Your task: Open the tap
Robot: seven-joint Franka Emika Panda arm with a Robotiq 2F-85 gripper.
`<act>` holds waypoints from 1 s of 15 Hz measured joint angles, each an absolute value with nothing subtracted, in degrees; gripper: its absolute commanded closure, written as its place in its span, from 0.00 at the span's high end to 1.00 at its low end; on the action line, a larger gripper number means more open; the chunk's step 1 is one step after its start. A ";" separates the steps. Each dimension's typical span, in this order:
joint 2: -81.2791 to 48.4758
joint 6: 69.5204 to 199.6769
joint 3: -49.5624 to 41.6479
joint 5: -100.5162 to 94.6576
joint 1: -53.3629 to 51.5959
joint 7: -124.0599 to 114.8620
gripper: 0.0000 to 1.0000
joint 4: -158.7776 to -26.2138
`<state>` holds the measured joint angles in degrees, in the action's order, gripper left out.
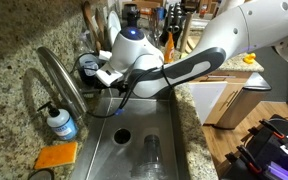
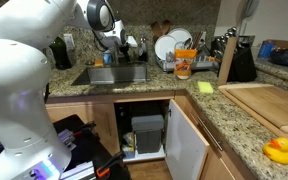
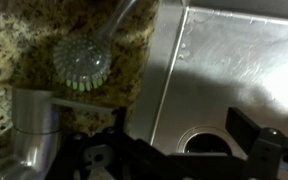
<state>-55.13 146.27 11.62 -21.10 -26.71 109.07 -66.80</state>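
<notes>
The tap (image 1: 62, 82) is a tall brushed-steel gooseneck arching over the left rim of the steel sink (image 1: 169, 120). In the wrist view its silver base (image 3: 29, 125) stands on the granite at the lower left. My gripper (image 1: 104, 77) hangs over the back of the sink, just right of the tap's arch and apart from it. In the wrist view its dark fingers (image 3: 174, 152) are spread wide over the drain (image 3: 199, 140) and hold nothing.
A clear soap bottle (image 1: 61, 123) and an orange sponge (image 1: 56, 155) sit by the tap's foot. A dish brush (image 3: 82, 60) lies on the granite. A glass (image 1: 151, 155) stands in the sink. A dish rack (image 2: 174, 45), knife block (image 2: 234, 55) and open cabinet door (image 2: 189, 140) are nearby.
</notes>
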 measured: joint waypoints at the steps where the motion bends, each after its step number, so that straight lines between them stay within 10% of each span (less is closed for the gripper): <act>1: -55.14 147.08 9.97 -23.06 -27.00 108.72 1.00 -66.83; 15: -55.13 154.14 3.55 -28.77 -27.71 104.09 1.00 -67.83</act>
